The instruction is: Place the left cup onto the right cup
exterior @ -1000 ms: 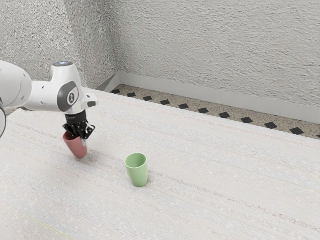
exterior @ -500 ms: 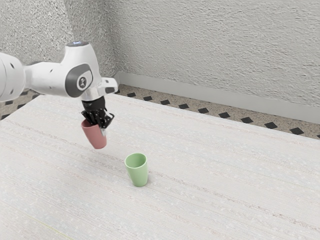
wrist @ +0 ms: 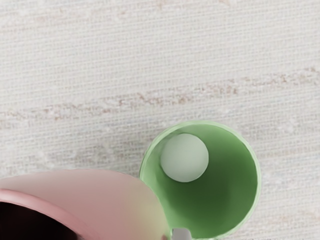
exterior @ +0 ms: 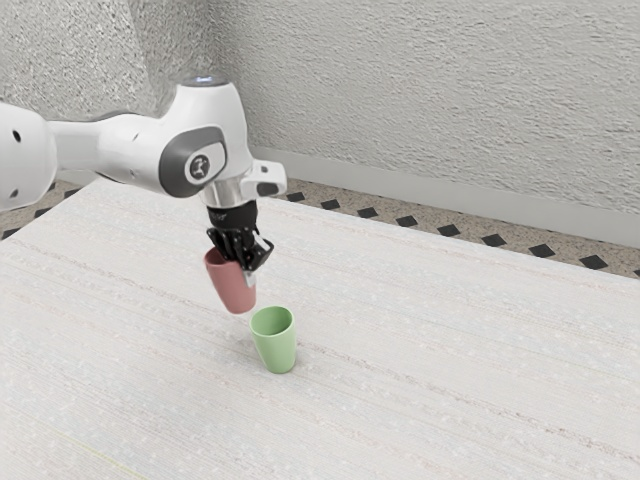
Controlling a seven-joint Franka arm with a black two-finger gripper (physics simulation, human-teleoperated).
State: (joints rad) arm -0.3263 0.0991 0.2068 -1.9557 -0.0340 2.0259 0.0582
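Exterior view: my gripper (exterior: 244,256) clenched on pink cup (exterior: 230,283) rim, cup airborne, tilted. Green cup (exterior: 274,338) upright, just below and toward exterior view's right. Wrist view: green mouth offset beside pink wall. I judge short sideways shift needed before lowering.

White rounded arm (exterior: 110,150), grey joint disc (exterior: 203,167) (white mark), black end effector (exterior: 243,264).

1. Two cups in all.
2. One pink cup (exterior: 230,284), clamped between the fingers of my gripper (exterior: 243,263).
3. One green cup (exterior: 273,338), standing just below my gripper and a little to one side.
4. One table (exterior: 450,350), under my gripper and both cups.
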